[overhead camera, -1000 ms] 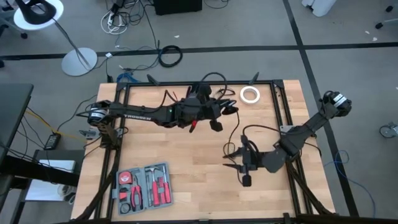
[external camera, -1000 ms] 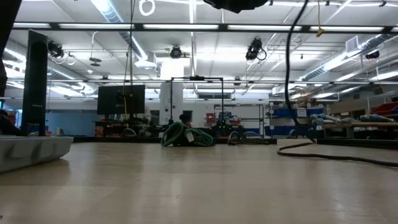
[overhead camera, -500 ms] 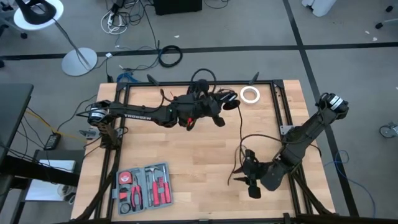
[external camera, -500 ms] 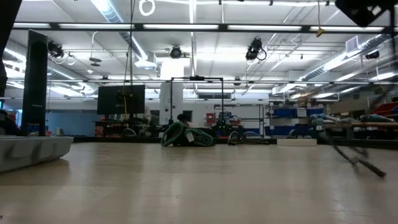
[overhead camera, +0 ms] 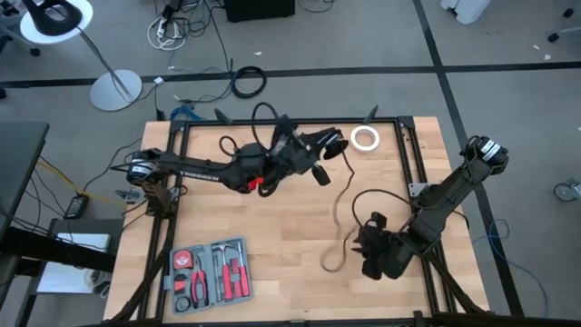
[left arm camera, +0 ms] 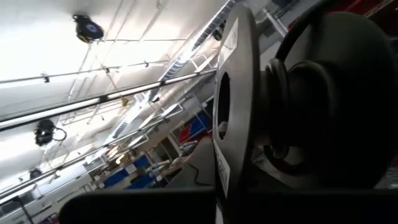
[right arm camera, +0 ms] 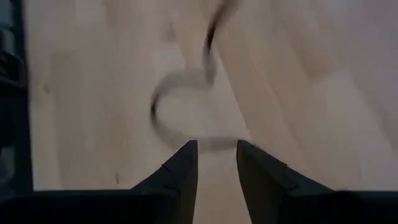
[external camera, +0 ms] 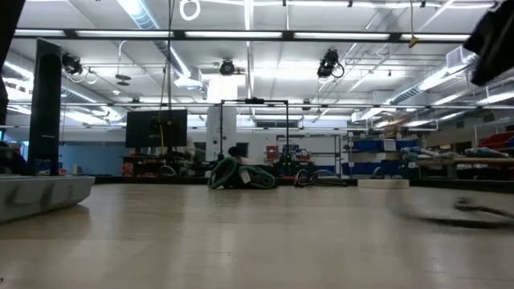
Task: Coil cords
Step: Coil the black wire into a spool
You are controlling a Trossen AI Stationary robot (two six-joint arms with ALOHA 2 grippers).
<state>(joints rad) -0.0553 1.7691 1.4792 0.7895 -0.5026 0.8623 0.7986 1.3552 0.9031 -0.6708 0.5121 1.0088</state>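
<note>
High view shows the coiling barely begun: the cord point(overhead camera: 343, 211) trails loose over the tabletop point(overhead camera: 272, 227) from the closed left end effector point(overhead camera: 320, 174) to a slack loop just ahead of the right end effector point(overhead camera: 361, 243), whose fingers stand narrowly apart, empty.
</note>
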